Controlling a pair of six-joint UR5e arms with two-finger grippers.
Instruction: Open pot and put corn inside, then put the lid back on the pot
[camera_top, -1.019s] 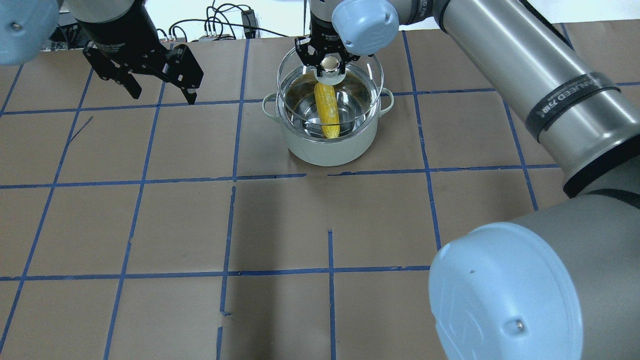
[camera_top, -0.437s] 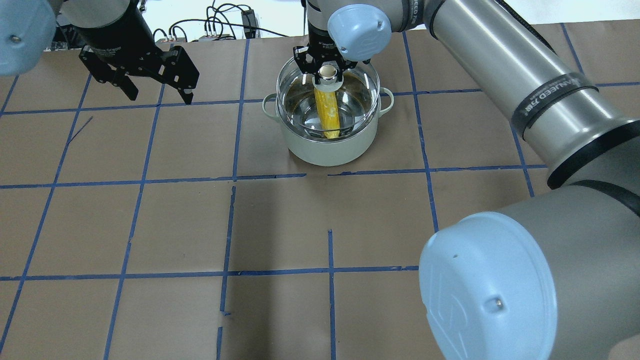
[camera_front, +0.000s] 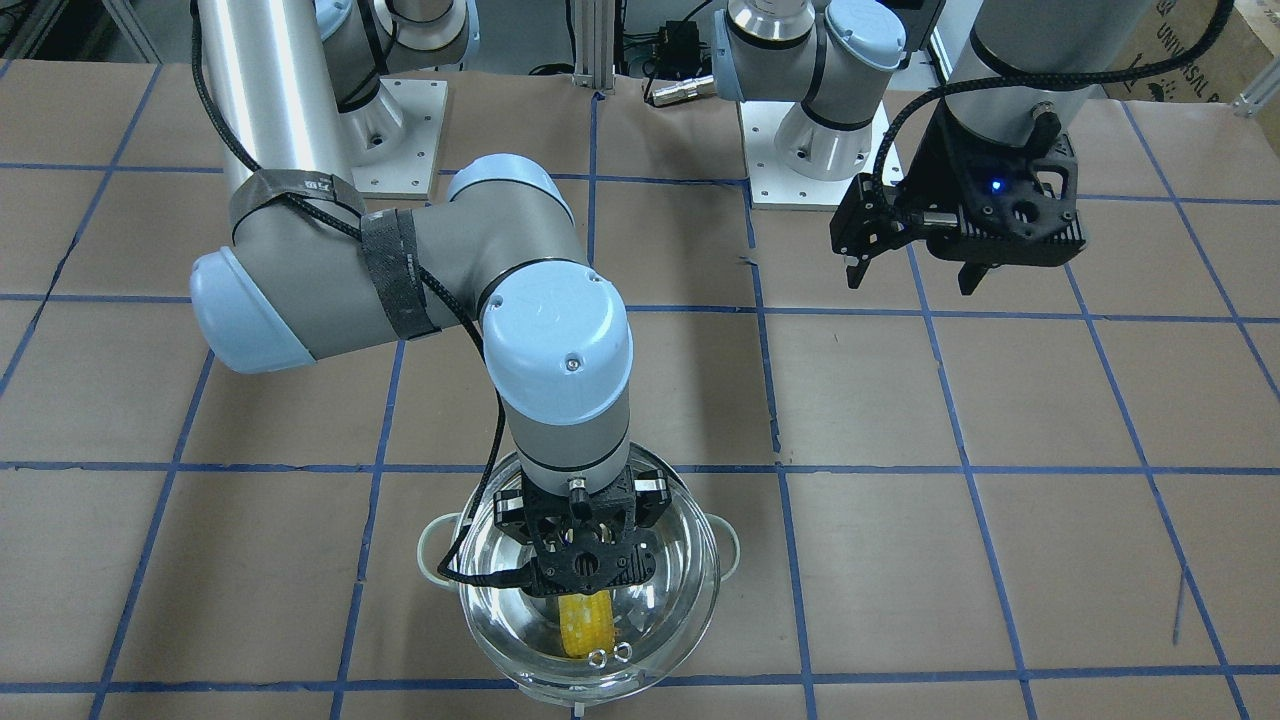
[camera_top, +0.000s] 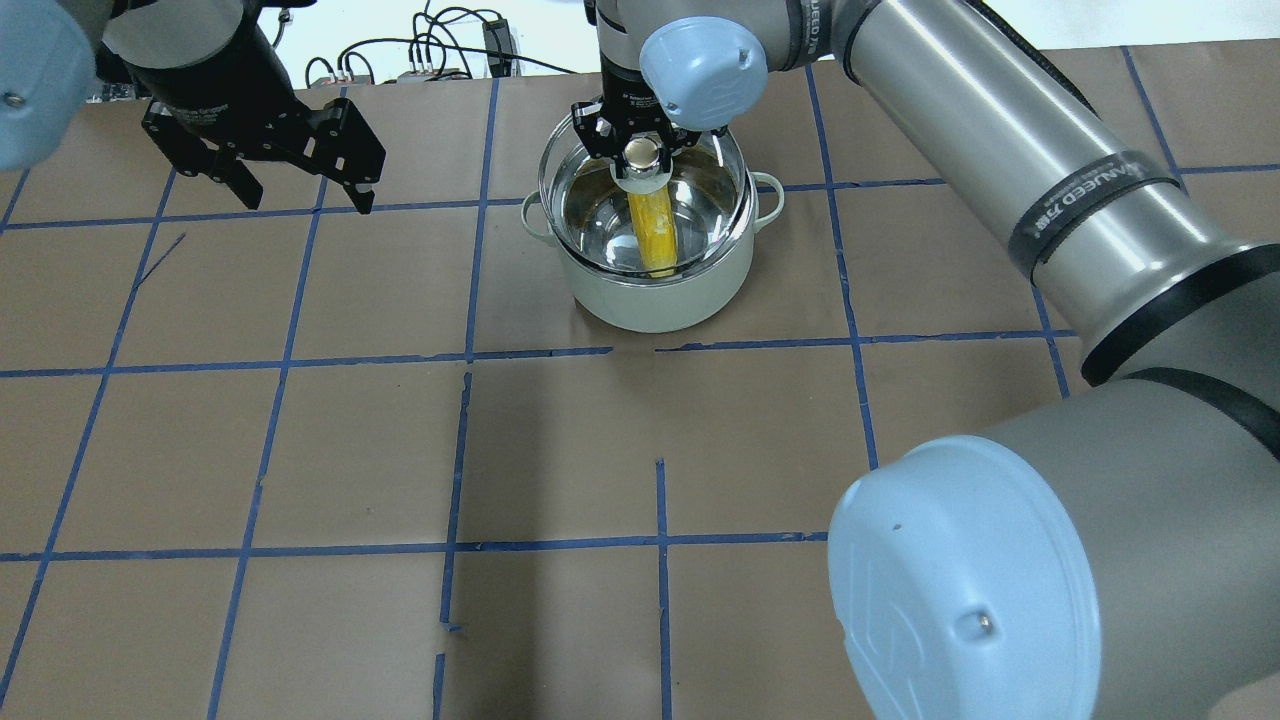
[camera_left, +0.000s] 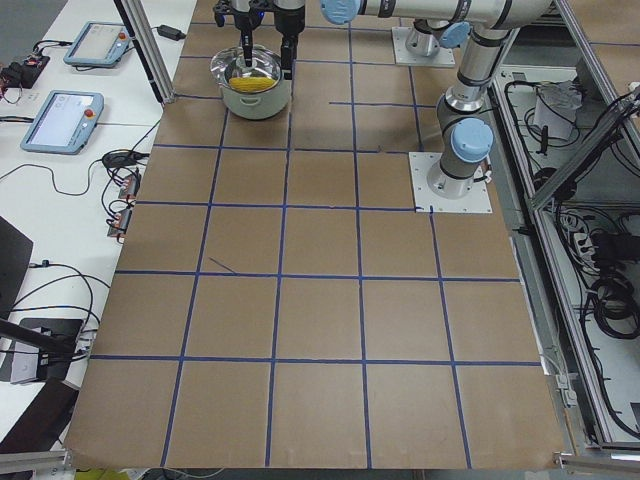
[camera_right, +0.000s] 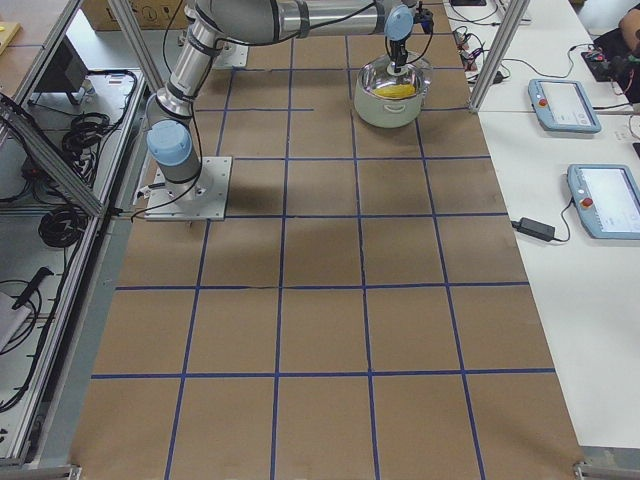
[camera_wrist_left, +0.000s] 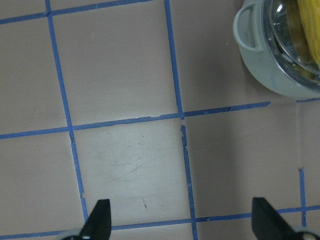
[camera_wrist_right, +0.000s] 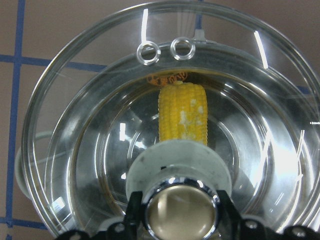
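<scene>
The right gripper (camera_top: 645, 155), jaws clamped on the lid (camera_top: 705, 195), lines it up over the pot (camera_top: 655, 300) holding the corn (camera_top: 655, 235), while the left gripper (camera_top: 305, 200) hangs aside above the worktop (camera_top: 600, 450), jaws open, keeping clear.

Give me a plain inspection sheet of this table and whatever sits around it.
Surface: table, covered in brown paper with a blue tape grid.
Pot: pale outside, shiny inside, upright at the far side.
Corn: lying inside the pot.
Lid: clear glass, held over the pot; not clearly seated.
Clutter: nothing seen.
Right gripper: shut on the lid's knob.
Left gripper: open, empty, above the table off to the side.
Cables: black, bunched beyond the far edge.
Surroundings: screen pendants on side benches.
</scene>
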